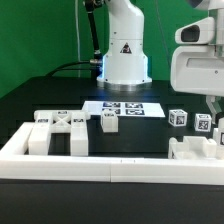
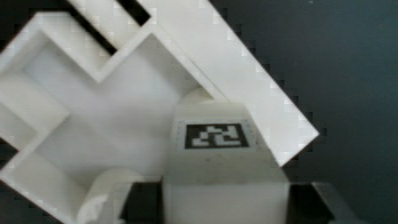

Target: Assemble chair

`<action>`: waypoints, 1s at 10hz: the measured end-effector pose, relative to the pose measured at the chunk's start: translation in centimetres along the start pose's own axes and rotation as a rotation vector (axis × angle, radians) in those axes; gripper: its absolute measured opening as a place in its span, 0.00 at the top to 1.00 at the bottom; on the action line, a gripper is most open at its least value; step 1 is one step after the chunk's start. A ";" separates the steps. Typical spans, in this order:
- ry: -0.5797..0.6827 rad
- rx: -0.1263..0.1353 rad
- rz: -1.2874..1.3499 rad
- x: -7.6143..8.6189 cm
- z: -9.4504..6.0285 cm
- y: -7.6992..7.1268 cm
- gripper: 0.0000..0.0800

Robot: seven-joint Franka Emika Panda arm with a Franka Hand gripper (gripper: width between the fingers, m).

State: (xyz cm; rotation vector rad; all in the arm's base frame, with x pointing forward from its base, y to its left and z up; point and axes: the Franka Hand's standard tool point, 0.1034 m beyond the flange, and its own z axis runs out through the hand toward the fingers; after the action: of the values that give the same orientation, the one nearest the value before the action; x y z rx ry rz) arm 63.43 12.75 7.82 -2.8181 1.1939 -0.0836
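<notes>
My gripper (image 1: 208, 110) hangs at the exterior view's right, under the big white wrist housing. It is shut on a white chair post (image 2: 217, 150) that carries a square black-and-white tag and fills the gap between the dark fingers (image 2: 306, 203). From outside, that tagged post (image 1: 203, 123) sits just above a larger white chair part (image 1: 194, 151). In the wrist view, a broad white slab with angled ribs (image 2: 125, 80) lies beyond the post. Two small tagged cubes stand on the table behind the held post.
Several white chair blocks (image 1: 60, 128) stand at the exterior view's left, with one more (image 1: 108, 121) near the marker board (image 1: 125, 108). The long white border rail (image 1: 100, 166) runs along the front. The robot's base (image 1: 124, 55) rises at the back.
</notes>
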 end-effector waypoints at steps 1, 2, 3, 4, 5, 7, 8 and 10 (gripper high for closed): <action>0.000 0.000 0.034 0.0 0.0 0.0 0.64; 0.000 0.000 -0.001 0.0 0.0 0.0 0.54; 0.000 -0.001 -0.031 0.0 0.0 0.0 0.54; -0.001 -0.002 -0.053 -0.1 -0.1 -0.1 0.37; 0.003 -0.007 -0.134 -0.3 -0.1 -0.2 0.22; 0.006 -0.011 -0.332 -0.5 -0.1 -0.3 0.20; 0.007 -0.011 -0.430 -0.5 -0.1 -0.4 0.20; 0.006 -0.012 -0.647 -0.5 -0.1 -0.4 0.19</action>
State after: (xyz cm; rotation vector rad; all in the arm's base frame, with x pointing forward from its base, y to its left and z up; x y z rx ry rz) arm 63.33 13.36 7.90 -3.0844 0.2397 -0.1211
